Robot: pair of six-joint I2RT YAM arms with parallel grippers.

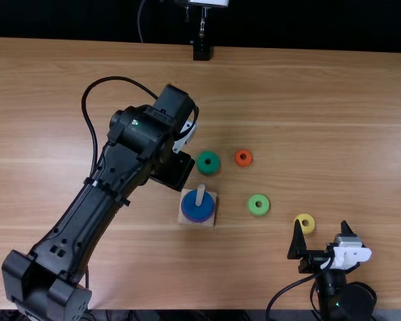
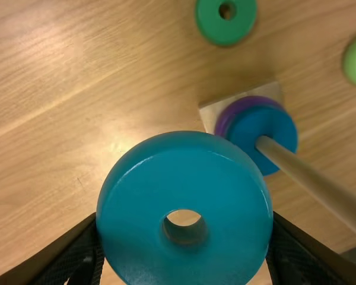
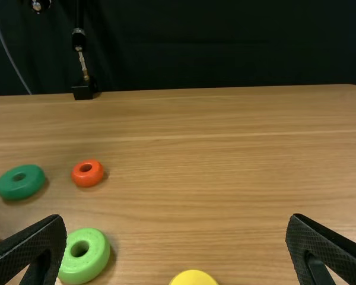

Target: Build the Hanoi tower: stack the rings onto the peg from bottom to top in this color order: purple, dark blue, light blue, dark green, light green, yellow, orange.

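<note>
Four loose rings, top view: dark green ring (image 1: 201, 167) just far of the base (image 1: 212, 200); orange ring (image 1: 243, 164) farther right; light green ring (image 1: 252, 208) right of the peg (image 1: 200, 192); yellow ring (image 1: 310, 219) near right.
Stack, top view: dark blue ring (image 1: 195, 212) around the peg, lying low.
Left gripper (image 1: 180, 171), top view: over the table (image 1: 321, 120), left and far of the peg.
Light blue ring (image 2: 136, 219), left wrist view: in the left gripper, hole facing the camera, apart from the peg.
Left fingers, left wrist view: closed in on opposite sides of the light blue ring's rim.
Purple ring (image 2: 223, 121), left wrist view: under the dark blue one.
Handling, my guess: light, stiff, smooth, a bit slippery, hardly fragile. Best grip is across the widest rim, level, hole left free for the peg.
Right gripper (image 3: 176, 221), right wrist view: fingers wide apart, nothing between them gripped; yellow ring lies on the table beyond.
</note>
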